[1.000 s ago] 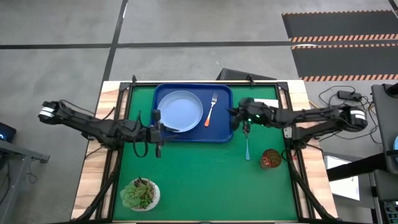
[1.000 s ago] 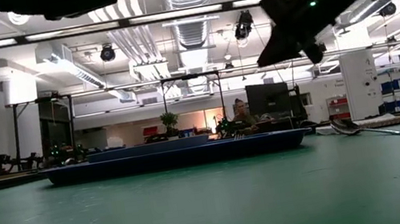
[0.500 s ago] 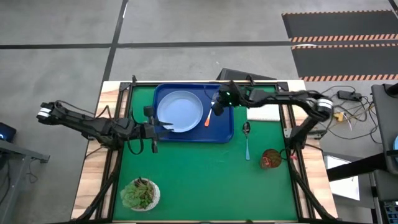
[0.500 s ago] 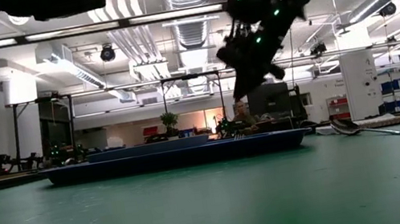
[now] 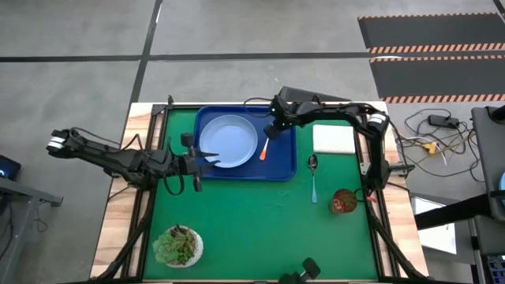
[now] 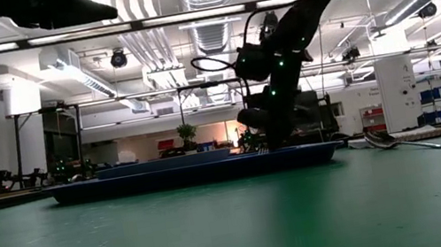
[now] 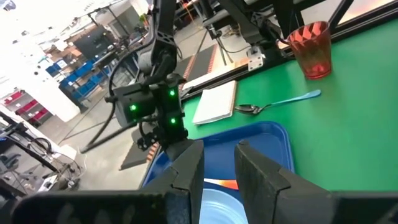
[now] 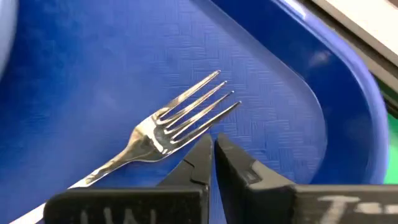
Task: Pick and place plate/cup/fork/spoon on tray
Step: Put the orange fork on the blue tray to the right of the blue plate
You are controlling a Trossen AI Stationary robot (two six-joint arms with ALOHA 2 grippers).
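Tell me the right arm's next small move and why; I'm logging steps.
Probably lower the right gripper over the dark-blue rectangular plastic tray and close it on the orange-handled metal fork. The orange-handled metal fork lies in the tray right under the gripper, the gripper's fingers hold nothing, and the blue-handled metal spoon is on the green mat beside the tray.
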